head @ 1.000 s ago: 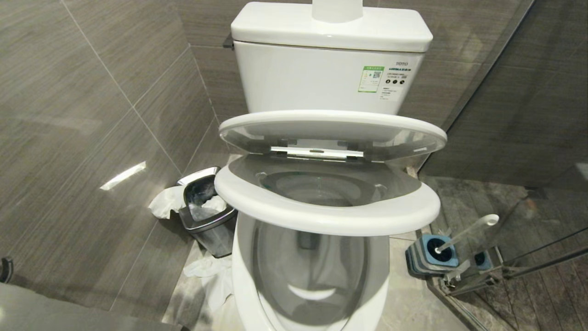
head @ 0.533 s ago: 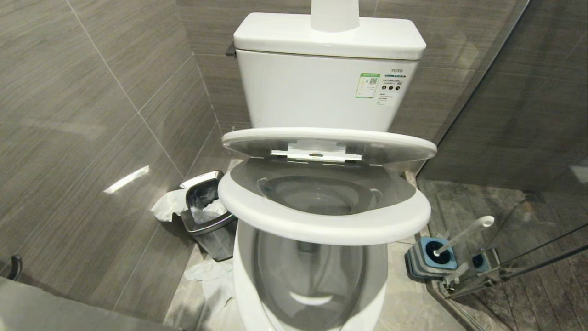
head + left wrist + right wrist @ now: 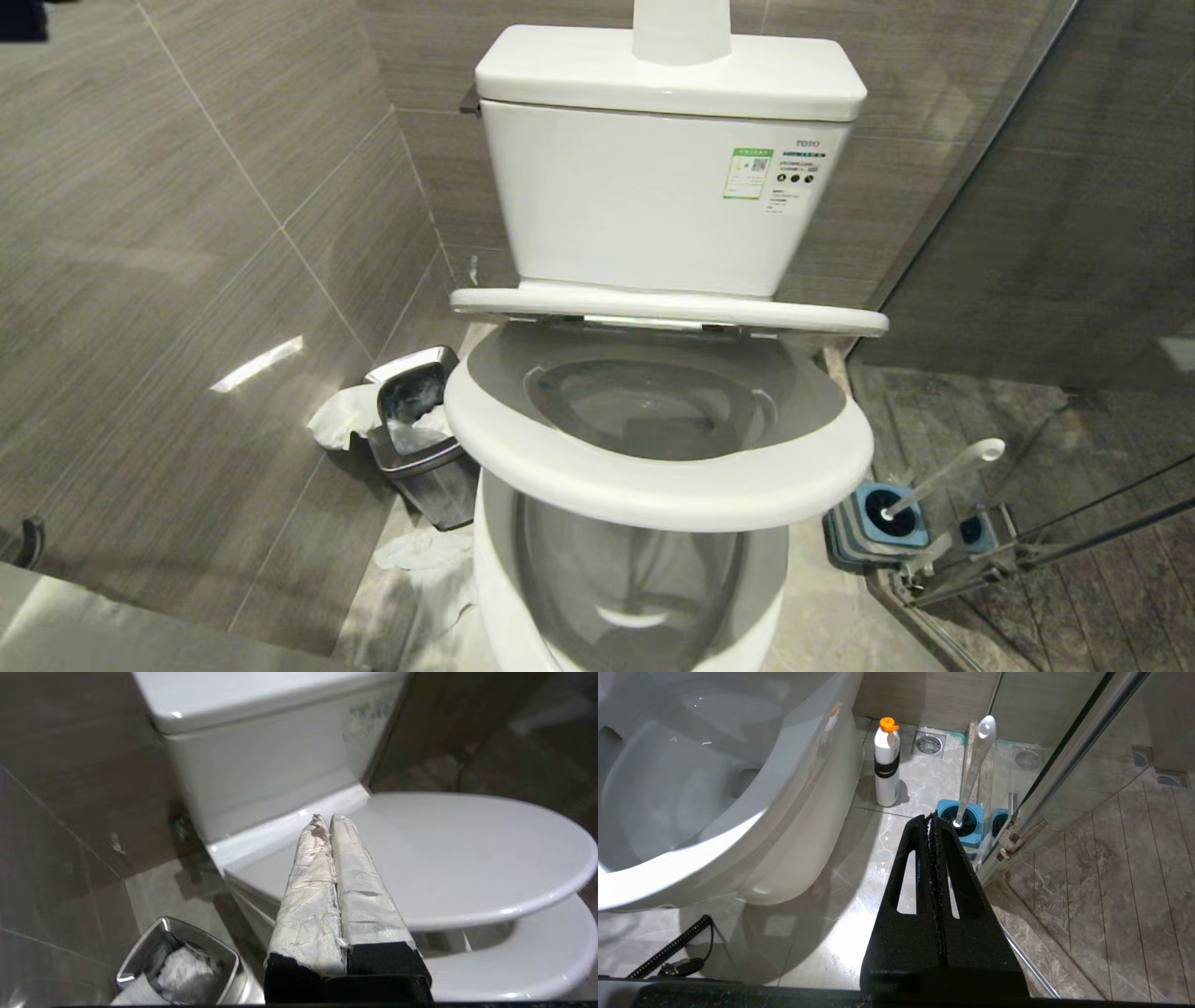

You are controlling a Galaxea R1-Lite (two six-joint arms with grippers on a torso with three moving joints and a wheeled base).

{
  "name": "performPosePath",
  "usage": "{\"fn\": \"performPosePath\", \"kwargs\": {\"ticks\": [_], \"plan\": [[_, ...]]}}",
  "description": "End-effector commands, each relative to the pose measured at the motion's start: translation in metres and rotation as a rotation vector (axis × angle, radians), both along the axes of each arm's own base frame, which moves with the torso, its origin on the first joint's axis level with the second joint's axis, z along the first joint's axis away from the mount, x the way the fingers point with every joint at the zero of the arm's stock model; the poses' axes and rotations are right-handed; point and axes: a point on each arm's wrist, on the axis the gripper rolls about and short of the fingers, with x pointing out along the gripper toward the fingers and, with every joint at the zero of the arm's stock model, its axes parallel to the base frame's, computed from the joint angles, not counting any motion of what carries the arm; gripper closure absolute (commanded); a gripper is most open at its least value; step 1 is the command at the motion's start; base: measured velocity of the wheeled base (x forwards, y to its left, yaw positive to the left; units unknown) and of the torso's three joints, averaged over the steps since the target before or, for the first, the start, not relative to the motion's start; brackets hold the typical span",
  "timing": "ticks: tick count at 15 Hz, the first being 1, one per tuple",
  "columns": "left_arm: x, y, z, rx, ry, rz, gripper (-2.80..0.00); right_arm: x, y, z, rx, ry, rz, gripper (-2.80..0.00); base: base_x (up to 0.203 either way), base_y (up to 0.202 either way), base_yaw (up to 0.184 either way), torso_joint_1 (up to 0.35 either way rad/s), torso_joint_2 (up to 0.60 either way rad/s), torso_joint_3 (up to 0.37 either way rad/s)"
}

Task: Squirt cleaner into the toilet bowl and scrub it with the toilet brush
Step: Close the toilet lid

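Note:
The white toilet bowl (image 3: 492,569) (image 3: 738,807) is below me, its seat (image 3: 653,485) hanging partly raised above it. The lid (image 3: 667,313) shows edge-on above the seat. The toilet brush (image 3: 945,474) (image 3: 976,760) leans in its grey, blue-topped holder (image 3: 882,525) (image 3: 964,822) on the floor to the right. My left gripper (image 3: 324,817), wrapped in white, is shut and empty, its tips off to the left of the toilet. Low beside the bowl, my right gripper (image 3: 931,815) is shut and empty, close to the brush holder. The cleaner stands on the floor beside the bowl.
The cleaner, a white bottle with an orange cap (image 3: 886,765), stands on the floor by the bowl. A steel waste bin (image 3: 415,429) (image 3: 177,961) and loose tissue (image 3: 429,560) lie on the left. A glass shower partition (image 3: 1027,392) stands on the right. The tank (image 3: 653,187) carries a white bottle (image 3: 680,28).
The lid has sunk from showing its underside to edge-on, and the seat has dropped lower towards the bowl. The whole view shifted slightly early on.

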Motion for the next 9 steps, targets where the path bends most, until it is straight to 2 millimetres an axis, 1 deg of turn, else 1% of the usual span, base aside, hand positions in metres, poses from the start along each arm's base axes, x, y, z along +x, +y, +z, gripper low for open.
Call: {"fn": "performPosePath", "kwargs": {"ticks": [1,3,6,9], "plan": [[0.012,-0.028,-0.020,0.116,0.172,-0.091,0.00,0.000,0.000,0.000,0.000,0.001,0.000,0.00,0.000,0.000,0.000,0.000,0.00,0.000],[0.026,-0.048,-0.036,0.197,0.234,-0.138,0.00,0.000,0.000,0.000,0.000,0.001,0.000,0.00,0.000,0.000,0.000,0.000,0.00,0.000],[0.047,-0.072,-0.054,0.260,0.288,-0.161,0.00,0.000,0.000,0.000,0.000,0.001,0.000,0.00,0.000,0.000,0.000,0.000,0.00,0.000],[0.063,-0.088,-0.069,0.288,0.332,-0.173,0.00,0.000,0.000,0.000,0.000,0.001,0.000,0.00,0.000,0.000,0.000,0.000,0.00,0.000]]}}
